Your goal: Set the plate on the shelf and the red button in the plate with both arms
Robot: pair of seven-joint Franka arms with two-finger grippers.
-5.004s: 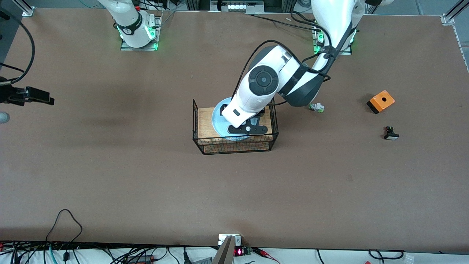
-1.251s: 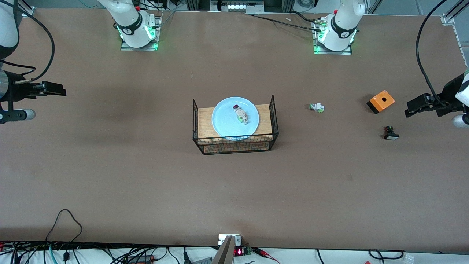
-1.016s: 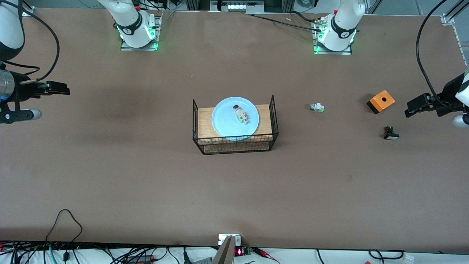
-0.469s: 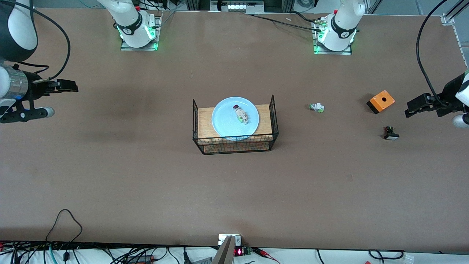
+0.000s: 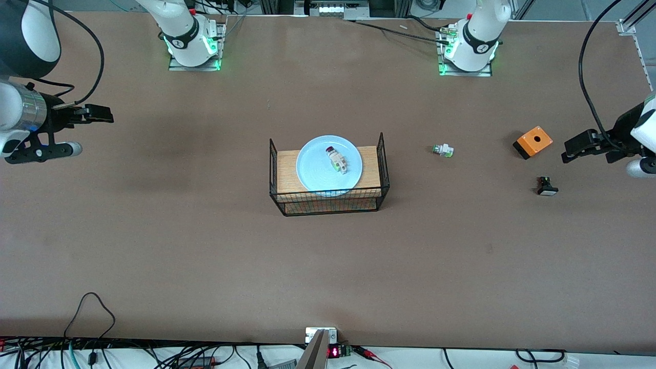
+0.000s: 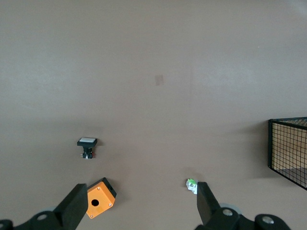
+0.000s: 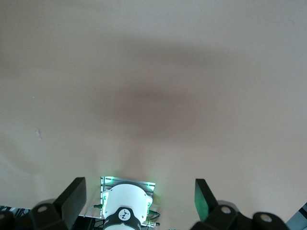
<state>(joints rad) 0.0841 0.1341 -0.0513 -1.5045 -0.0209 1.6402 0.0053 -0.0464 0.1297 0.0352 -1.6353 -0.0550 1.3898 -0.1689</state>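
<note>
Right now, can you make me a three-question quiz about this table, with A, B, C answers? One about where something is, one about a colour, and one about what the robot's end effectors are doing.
1. Where is the red button?
A. on the plate
B. on the bare table
C. on the orange box

2. What colour is the box with a round hole in its top?
A. blue
B. orange
C. green

3. What are the two end effectors doing?
A. both hold a button
B. one grips the plate
C. both are open and empty

Answers:
1. A, the button lies on the pale blue plate, which sits in the wire rack.
2. B, the box toward the left arm's end of the table is orange.
3. C, the left end effector and the right end effector show spread fingers with nothing between them, each over an end of the table.
</note>
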